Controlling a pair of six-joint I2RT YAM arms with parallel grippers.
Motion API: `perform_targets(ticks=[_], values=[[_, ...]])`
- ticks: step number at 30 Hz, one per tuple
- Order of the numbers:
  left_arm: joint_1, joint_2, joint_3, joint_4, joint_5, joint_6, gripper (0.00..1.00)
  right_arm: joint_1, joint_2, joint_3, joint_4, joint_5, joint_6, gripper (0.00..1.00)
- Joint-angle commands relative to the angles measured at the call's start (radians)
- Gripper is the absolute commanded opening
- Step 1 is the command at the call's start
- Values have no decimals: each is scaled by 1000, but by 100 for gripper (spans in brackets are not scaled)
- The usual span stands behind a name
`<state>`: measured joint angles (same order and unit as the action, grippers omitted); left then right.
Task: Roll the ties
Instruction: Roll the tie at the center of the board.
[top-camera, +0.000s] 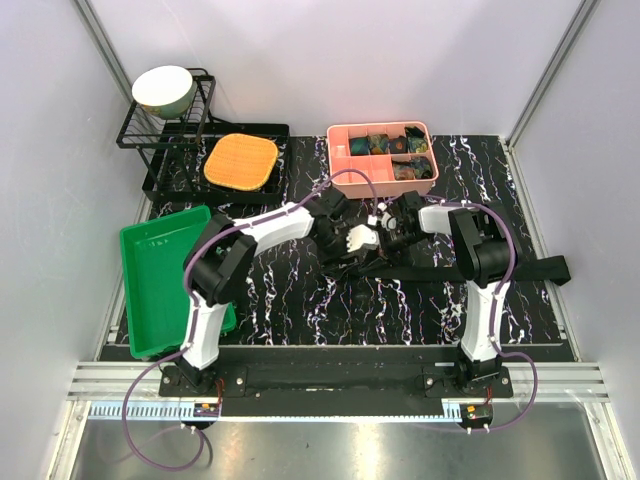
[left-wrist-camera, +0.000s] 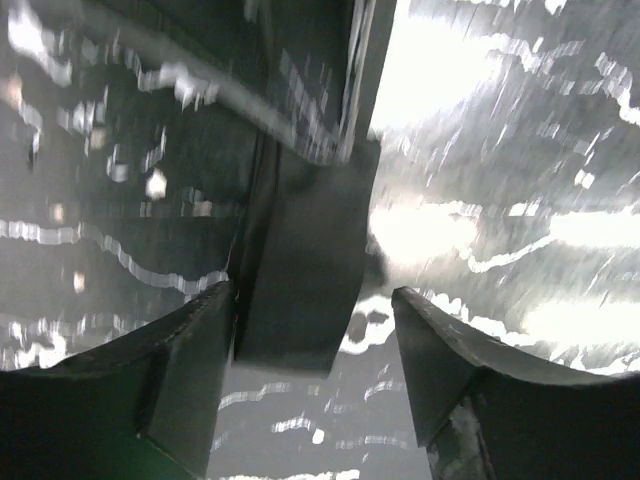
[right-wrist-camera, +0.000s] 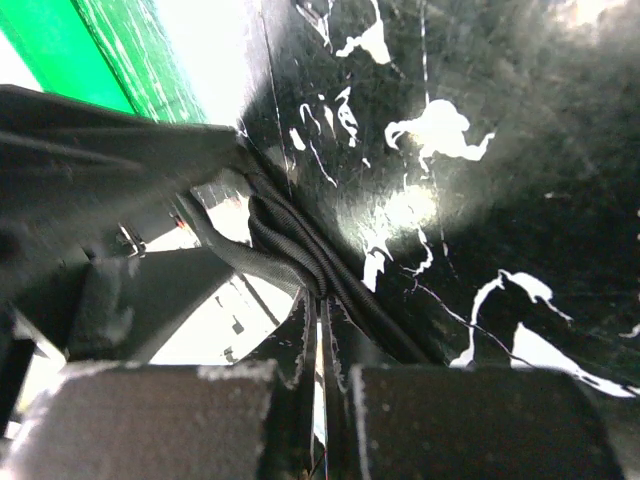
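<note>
A long black tie (top-camera: 520, 270) lies across the marbled table, its far end at the right edge and its other end bunched between both grippers at the centre. In the left wrist view my left gripper (left-wrist-camera: 312, 295) is open. A flat black end of the tie (left-wrist-camera: 300, 260) hangs between its fingers (left-wrist-camera: 190, 370), close to the left one. My right gripper (right-wrist-camera: 322, 300) is shut, pinching folded layers of the tie (right-wrist-camera: 285, 240) at its tips. From above, the left gripper (top-camera: 358, 240) and right gripper (top-camera: 392, 238) stand nearly touching.
A pink divided box (top-camera: 380, 128) with several rolled patterned ties stands at the back. A green tray (top-camera: 160, 280) sits at the left. Behind it a black wire rack (top-camera: 170, 130) holds a pale bowl (top-camera: 163, 88), beside an orange mat (top-camera: 241, 160).
</note>
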<state>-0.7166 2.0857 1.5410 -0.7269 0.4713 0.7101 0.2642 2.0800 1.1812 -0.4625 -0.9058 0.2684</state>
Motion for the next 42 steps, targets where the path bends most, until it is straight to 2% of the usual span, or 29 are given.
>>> perform_targets(ticks=[1,9,12,17,20,29,36,42], values=[[26,-96,-74,69,-13,67,68,12,32,41,-50,88,-54,0],[25,-90,-91,109,-20,129,68,13,51,54,-70,110,-67,0],[25,-79,-73,110,-8,152,63,13,55,55,-76,114,-70,0],[20,-73,-25,55,39,167,39,13,63,61,-80,123,-74,0],[14,-91,-9,47,70,160,35,13,66,66,-82,130,-74,0],[-30,-38,74,27,110,78,34,13,65,64,-84,122,-74,0],[-55,43,149,20,81,2,36,12,65,67,-84,111,-69,0],[-58,71,128,7,35,6,37,13,60,70,-73,79,-60,0]])
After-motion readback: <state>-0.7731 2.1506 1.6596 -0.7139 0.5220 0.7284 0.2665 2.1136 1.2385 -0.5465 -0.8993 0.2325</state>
